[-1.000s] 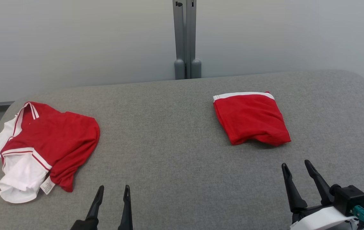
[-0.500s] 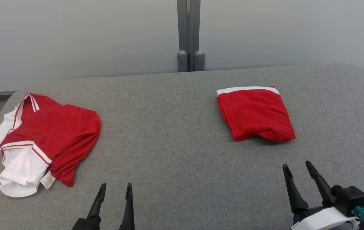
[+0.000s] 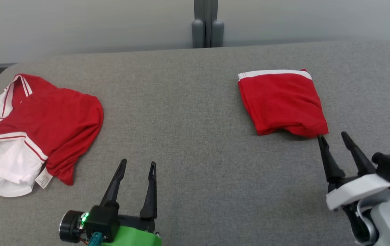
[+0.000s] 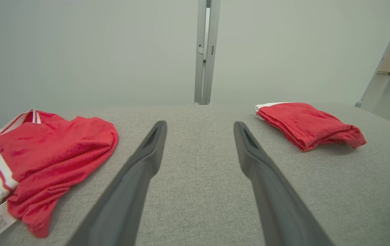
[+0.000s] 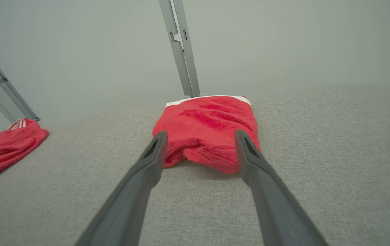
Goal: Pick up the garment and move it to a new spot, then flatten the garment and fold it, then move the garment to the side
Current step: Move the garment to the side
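A crumpled red-and-white garment (image 3: 44, 116) lies at the left end of the grey padded table (image 3: 195, 136), a white label at its near edge. A second red garment (image 3: 282, 102), folded into a square with a white band, lies at the right. My left gripper (image 3: 138, 163) hovers open over bare table near the front, right of the crumpled garment (image 4: 54, 150). My right gripper (image 3: 332, 136) is open, its fingertips just short of the folded garment's near right corner. In the right wrist view the folded garment (image 5: 208, 123) sits just past the open right gripper (image 5: 200, 135).
A grey metal post (image 3: 207, 30) stands against the pale wall behind the table's far edge. The table's corners are rounded. Bare grey surface lies between the two garments. In the left wrist view the folded garment (image 4: 308, 124) lies right of the open left gripper (image 4: 199, 126).
The head camera has tilted down, so the whole scene sits higher in the picture. Both grippers have reached forward; the right one now ends near the folded garment's near edge. Both stay open.
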Controlling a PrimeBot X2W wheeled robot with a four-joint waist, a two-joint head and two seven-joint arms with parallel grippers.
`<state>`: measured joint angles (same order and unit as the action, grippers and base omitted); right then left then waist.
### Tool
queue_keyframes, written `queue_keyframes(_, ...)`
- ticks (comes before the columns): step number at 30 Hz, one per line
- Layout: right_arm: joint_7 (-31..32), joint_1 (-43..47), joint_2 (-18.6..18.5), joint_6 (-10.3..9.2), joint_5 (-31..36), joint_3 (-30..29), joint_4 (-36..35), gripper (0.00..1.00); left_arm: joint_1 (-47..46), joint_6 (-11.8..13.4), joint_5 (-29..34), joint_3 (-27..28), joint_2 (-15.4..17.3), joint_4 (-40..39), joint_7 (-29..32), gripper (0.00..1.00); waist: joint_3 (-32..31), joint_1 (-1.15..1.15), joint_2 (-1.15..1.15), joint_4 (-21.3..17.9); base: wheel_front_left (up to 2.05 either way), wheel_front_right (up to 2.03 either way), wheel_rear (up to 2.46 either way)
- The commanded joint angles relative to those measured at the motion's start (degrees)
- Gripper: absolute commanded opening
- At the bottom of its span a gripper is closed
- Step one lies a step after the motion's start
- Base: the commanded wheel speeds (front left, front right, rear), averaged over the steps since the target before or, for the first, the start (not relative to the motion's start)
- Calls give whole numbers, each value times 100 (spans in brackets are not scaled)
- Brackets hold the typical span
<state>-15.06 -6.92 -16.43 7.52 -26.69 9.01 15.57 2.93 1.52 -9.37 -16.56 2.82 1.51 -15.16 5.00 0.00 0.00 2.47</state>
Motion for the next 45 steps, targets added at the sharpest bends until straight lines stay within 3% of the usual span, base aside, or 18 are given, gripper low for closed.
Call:
queue_keyframes(1, -16, -273, -148, -4, -219, 62, 148, 100, -186, 7, 66, -42, 14, -66, 2, 100, 468, 0, 0, 98, 0, 0, 0)
queue_keyframes(6, 398, -1245, -853, -4, -1101, 366, 677, 100, -529, 52, 81, -267, 15, -243, 2, 100, 950, 0, 0, 243, 0, 0, 0)
queue_keyframes(13, 1505, -2272, -1646, -3, -2130, 739, 1173, 100, -916, 79, 12, -553, 15, -300, 2, 100, 1545, 0, 0, 440, 0, 0, 0)
queue_keyframes(18, 1848, -2690, -1923, -3, -2447, 948, 1521, 100, -1097, 114, -35, -725, 15, -273, 2, 100, 1814, 0, 0, 572, 0, 0, 0)
queue_keyframes(24, 1968, -2992, -1947, -3, -2647, 1259, 1902, 100, -1230, 150, -24, -794, 15, -247, 1, 100, 2001, 0, 0, 614, 0, 0, 0)
queue_keyframes(25, 2003, -3016, -1935, -3, -2705, 1347, 1923, 84, -1247, 150, -5, -789, 15, -243, 2, 100, 2026, 0, 0, 603, 0, 0, 0)
queue_keyframes(27, 1976, -3043, -1931, -3, -2764, 1521, 1942, 15, -1275, 145, 30, -769, 15, -235, 2, 100, 2070, 0, 0, 560, 0, 0, 0)
queue_keyframes(28, 1964, -3039, -1935, -3, -2791, 1598, 1944, 0, -1291, 137, 52, -760, 14, -234, 2, 100, 2087, 0, 0, 536, 0, 0, 0)
queue_keyframes(36, 1454, -3029, -2556, -14, -2674, 2011, 1872, 0, -1376, 17, 240, -656, 15, -306, 2, 100, 2311, 0, 0, 100, 0, 0, 0)
queue_keyframes(45, 850, -3192, -3476, -8, -2475, 1924, 1859, 0, -1593, -199, 591, -595, 133, -514, 2, 100, 2865, 0, 0, -505, 0, 0, 0)
